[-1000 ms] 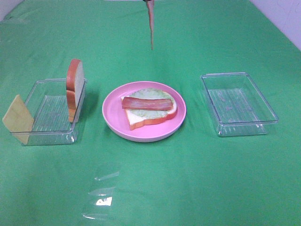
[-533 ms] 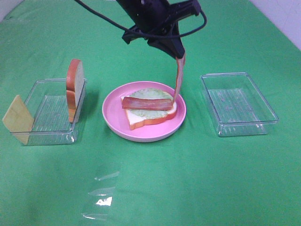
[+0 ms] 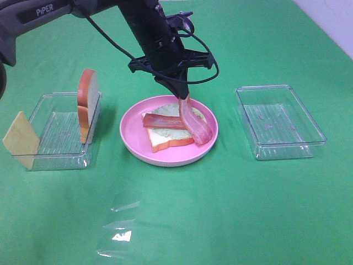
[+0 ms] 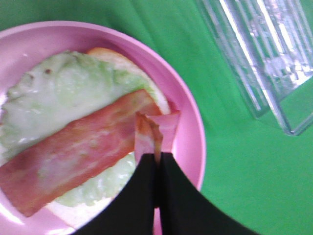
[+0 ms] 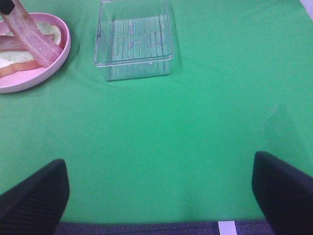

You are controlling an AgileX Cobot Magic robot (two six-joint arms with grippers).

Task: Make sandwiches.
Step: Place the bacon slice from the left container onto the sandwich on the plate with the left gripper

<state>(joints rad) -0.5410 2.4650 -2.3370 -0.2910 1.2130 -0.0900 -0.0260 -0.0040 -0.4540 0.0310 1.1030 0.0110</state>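
Note:
A bread slice (image 3: pixel 160 142) lies on the pink plate (image 3: pixel 165 159), topped with a lettuce leaf (image 3: pixel 172 109) and one bacon strip (image 3: pixel 162 121). My left gripper (image 3: pixel 182 95) hangs over the plate, shut on the upper end of a second bacon strip (image 3: pixel 197 126). The lower end of that strip rests on the bread's right side. The left wrist view shows the pinched bacon strip (image 4: pixel 157 131) above the lying bacon strip (image 4: pixel 73 154) and lettuce (image 4: pixel 58 93). My right gripper (image 5: pixel 159 196) is open over bare cloth, holding nothing.
A clear tray (image 3: pixel 38 160) at the left holds an upright bread slice (image 3: pixel 87 105), and a yellow cheese square (image 3: pixel 21 139) leans at its left end. An empty clear tray (image 3: pixel 278 122) stands right of the plate. Clear plastic scraps (image 3: pixel 118 226) lie near the front edge.
The left arm has come down into view from the back with the hanging bacon strip. The strip's lower end has gone from mid-air onto the sandwich's right side.

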